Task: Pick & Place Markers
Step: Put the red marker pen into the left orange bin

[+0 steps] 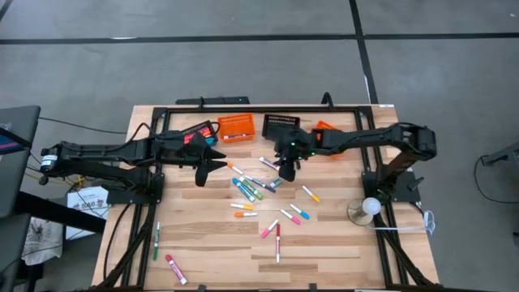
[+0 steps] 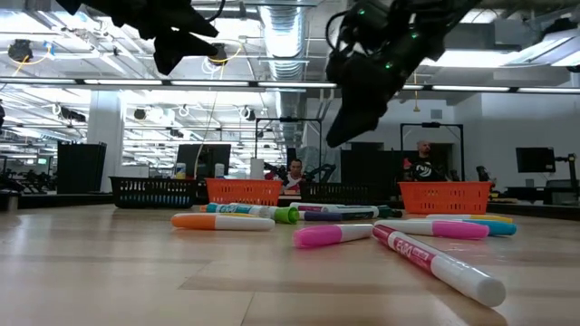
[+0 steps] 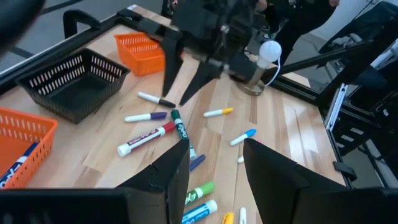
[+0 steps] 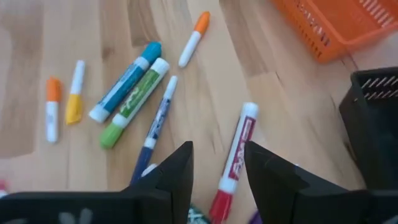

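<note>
The markers [image 1: 261, 195] lie flat and loosely scattered across the middle of the wooden worktop [image 1: 211, 259], pointing every which way; a red-capped white marker [image 4: 234, 161] lies beside a thin blue one [image 4: 157, 121]; blue [image 4: 124, 81] and green [image 4: 134, 102] markers lie side by side, touching; a green [image 1: 156, 241] and a pink-capped marker [image 1: 175, 269] lie well apart near the front left corner.

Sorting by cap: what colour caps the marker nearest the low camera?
Pink-red, on a white barrel; the low view shows it best.
</note>
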`<state>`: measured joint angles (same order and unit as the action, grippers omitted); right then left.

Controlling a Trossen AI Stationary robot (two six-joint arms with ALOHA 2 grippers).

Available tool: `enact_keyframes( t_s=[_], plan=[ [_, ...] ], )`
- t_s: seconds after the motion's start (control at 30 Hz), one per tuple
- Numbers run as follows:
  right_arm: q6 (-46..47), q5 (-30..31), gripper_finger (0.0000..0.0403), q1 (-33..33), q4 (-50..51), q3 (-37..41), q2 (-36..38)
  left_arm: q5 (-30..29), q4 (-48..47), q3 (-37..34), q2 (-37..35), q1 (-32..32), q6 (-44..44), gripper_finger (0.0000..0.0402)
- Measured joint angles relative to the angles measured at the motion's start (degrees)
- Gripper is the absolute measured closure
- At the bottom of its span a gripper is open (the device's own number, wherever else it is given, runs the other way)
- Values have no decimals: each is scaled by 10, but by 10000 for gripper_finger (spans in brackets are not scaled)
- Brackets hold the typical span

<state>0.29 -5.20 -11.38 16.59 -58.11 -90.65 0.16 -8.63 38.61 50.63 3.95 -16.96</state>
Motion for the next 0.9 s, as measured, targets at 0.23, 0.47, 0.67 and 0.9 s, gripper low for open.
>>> enact_keyframes(
  t_s=[0.23,0.47,0.67,0.9],
  plan=[
    [-39,-9,231,-9,34,-58,-69,0,1,0,0,0,0,252],
    [-73,-11,205,-26,68,-89,-129,0,5,0,0,0,2,252],
    [-84,-32,208,-31,77,-118,-174,0,6,0,0,0,2,252],
    [-98,-21,206,-30,111,-167,-236,-6,9,0,0,0,2,252]
  ],
)
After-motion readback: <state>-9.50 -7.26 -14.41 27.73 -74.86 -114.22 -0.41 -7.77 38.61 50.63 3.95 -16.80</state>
